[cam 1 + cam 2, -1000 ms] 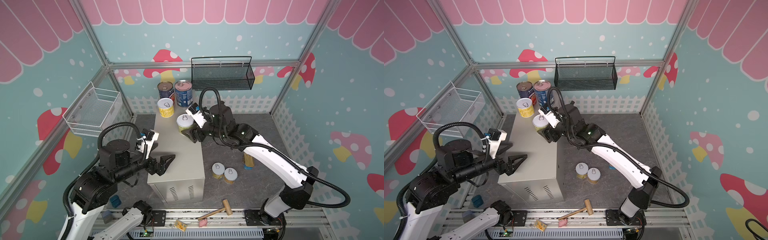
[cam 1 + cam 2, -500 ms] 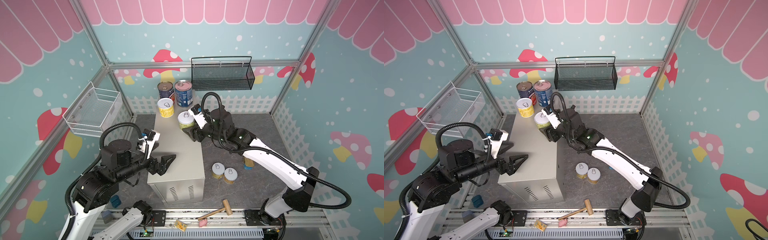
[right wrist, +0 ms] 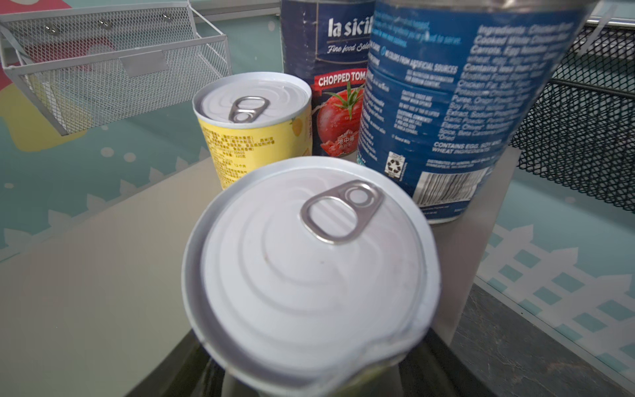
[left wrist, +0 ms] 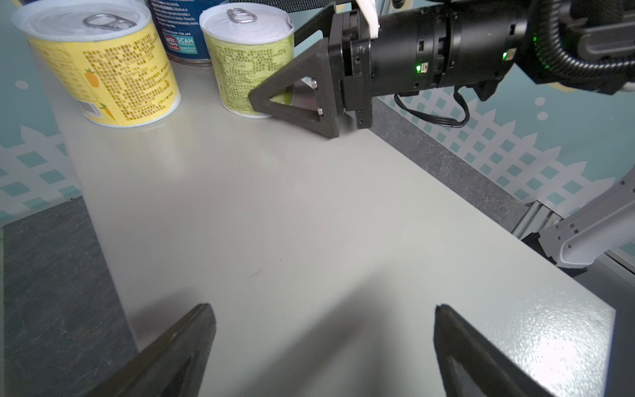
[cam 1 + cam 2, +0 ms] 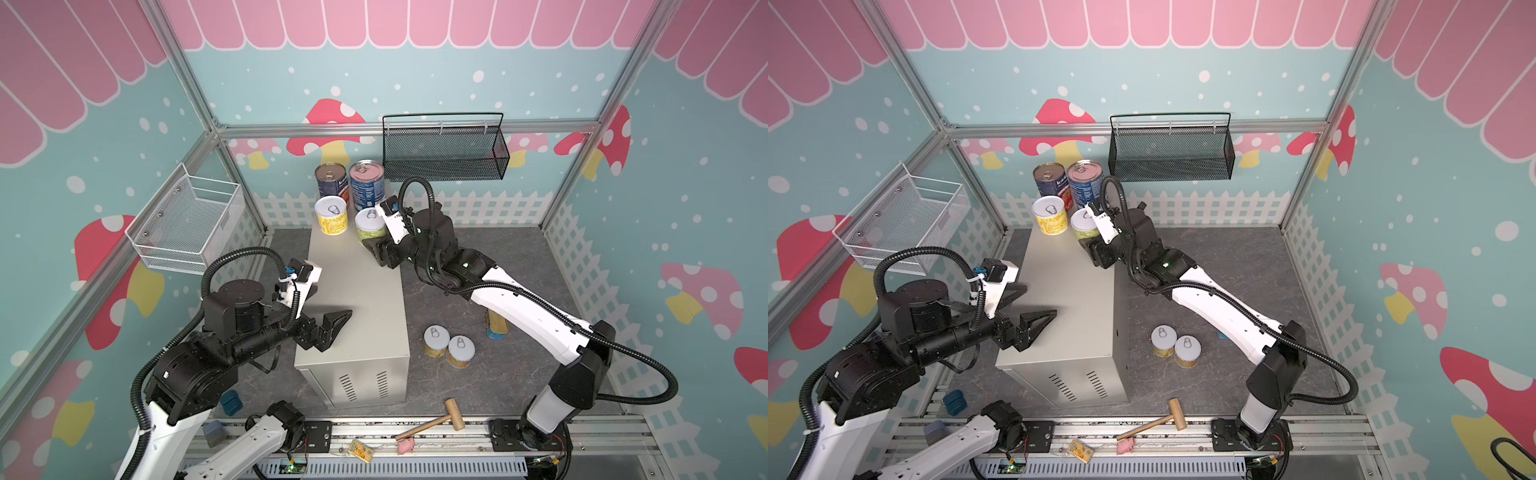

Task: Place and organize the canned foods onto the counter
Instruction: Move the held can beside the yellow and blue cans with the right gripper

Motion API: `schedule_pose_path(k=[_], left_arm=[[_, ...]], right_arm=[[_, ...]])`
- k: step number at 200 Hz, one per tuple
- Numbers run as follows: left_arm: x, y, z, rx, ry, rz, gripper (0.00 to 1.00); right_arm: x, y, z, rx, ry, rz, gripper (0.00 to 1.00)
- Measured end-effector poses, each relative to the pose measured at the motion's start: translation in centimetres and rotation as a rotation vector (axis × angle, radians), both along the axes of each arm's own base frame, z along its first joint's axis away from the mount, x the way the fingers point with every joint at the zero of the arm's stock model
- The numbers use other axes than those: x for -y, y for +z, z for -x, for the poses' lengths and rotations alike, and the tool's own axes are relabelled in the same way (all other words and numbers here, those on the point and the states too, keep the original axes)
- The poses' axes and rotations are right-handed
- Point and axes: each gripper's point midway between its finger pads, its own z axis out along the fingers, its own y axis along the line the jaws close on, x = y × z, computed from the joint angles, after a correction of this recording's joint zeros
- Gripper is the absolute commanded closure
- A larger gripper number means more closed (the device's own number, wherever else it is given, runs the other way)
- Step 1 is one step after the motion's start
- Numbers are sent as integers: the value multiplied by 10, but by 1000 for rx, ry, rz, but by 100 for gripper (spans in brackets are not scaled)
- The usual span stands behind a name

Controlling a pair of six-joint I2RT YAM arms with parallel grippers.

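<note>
"Where was the green can (image 5: 369,219)?"
"Upright at the surface's (image 5: 361,299) far end, beside a yellow can (image 5: 331,215), before two blue cans (image 5: 366,185). The right claw (image 5: 372,243) gripped its sides."
"The left claw (image 5: 334,300)?"
"Spread wide, empty, over the near end."

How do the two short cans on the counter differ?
Grip: the yellow can stands free, while the yellow-green can is clamped in the right gripper.
Label: the yellow can's is bright yellow, the yellow-green can's a duller yellow-green.
Place: in both top views the yellow can sits toward the left side of the counter, the yellow-green can near its right edge.
Shared: both are upright and similar in size, with silver pull-tab lids.
</note>
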Motion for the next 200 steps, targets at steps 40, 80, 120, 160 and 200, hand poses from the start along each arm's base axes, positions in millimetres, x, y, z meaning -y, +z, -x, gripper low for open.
schedule_pose_path(k=[40,80,120,160,200], left_arm=[[1,0,0,8,-3,-12,1],[0,-1,-1,14,-1,-26,1],[2,-2,-3,18,-3,-36,1],[2,-1,-4,22,-1,-37,1],[1,-1,-4,23,1,-38,1]], right_arm=[[1,0,-11,2,-16,-3,34],[-1,-1,-19,8,-22,-9,34],[-2,0,-24,11,-22,-16,34],[-2,0,-25,14,-24,-18,34],[0,-2,-26,4,-23,-15,34]])
